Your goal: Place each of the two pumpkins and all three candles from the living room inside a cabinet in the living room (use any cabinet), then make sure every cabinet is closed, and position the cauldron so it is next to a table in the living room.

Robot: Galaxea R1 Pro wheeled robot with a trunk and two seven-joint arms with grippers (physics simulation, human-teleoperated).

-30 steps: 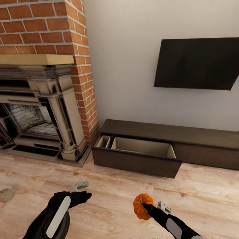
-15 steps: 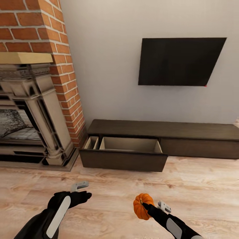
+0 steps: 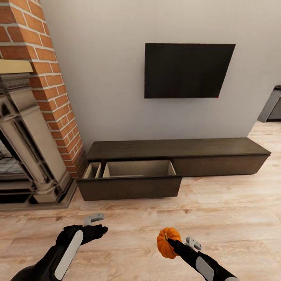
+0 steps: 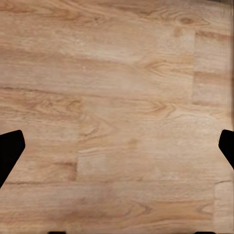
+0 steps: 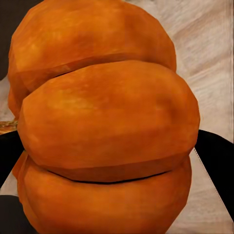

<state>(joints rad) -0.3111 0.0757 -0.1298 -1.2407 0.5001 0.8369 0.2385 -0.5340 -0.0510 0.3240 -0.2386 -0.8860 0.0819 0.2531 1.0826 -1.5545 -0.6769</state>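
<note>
Low fwd, right gripper (image 3: 170, 242) round pumpkin (image 3: 167, 241), left gripper (image 3: 95, 222) spread.

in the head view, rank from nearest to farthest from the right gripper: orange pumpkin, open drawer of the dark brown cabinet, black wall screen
1. The orange ribbed pumpkin, held in the right gripper itself.
2. The open pale-lined drawer of the long dark brown cabinet, ahead across the wooden floor.
3. The black flat screen, on the wall above the cabinet.

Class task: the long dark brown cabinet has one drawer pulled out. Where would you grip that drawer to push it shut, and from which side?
The dark brown drawer front has no handle, so grip its top edge from above, or simply push its flat face from the room side, near the middle.
</note>
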